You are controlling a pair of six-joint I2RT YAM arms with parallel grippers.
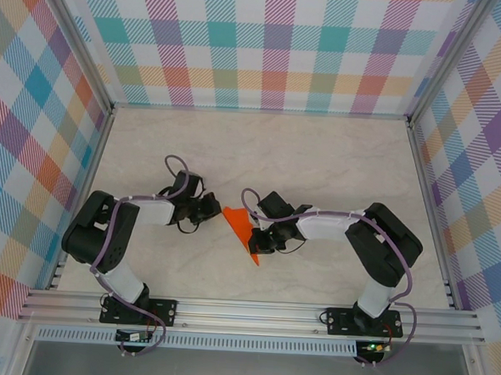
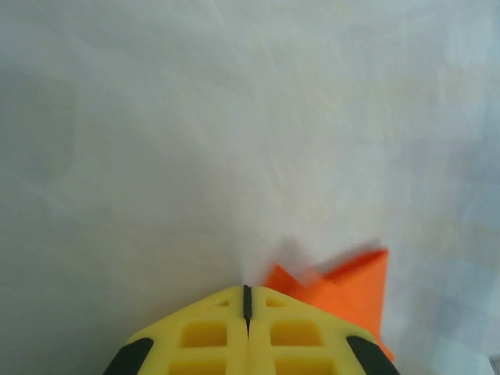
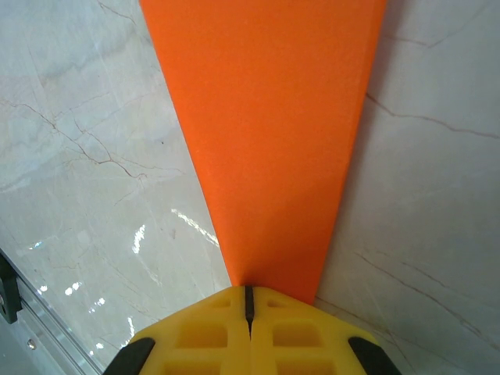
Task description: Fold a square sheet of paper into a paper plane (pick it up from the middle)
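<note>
Closing its yellow fingers [image 3: 205,334] flat against each other, the right gripper [image 3: 248,291] leaves only a thin dark seam between them. Its tips sit over the narrow end of the folded orange paper [image 3: 266,141], which widens steadily away from the gripper across the pale marbled table [image 3: 86,180]. Whether the tips pinch that end or only rest on it cannot be told.

The left gripper [image 2: 247,292] is also fully closed, with nothing seen between its fingers. A corner of the orange paper lies just beside its tips on their right, with a small notch in its edge. This view is blurred, so contact cannot be judged.

From above, the paper is a long slim wedge lying flat between the two grippers. It sits about midway between the left and right edges of the table and closer to the near edge than to the far one. Its broad end points toward the left gripper, and its point reaches toward the near edge under the right gripper. Both black-and-white arms bend inward from their bases on the near rail, each trailing a purple cable [image 1: 177,162]. Plaid walls [image 1: 268,44] stand along the other three edges.
</note>
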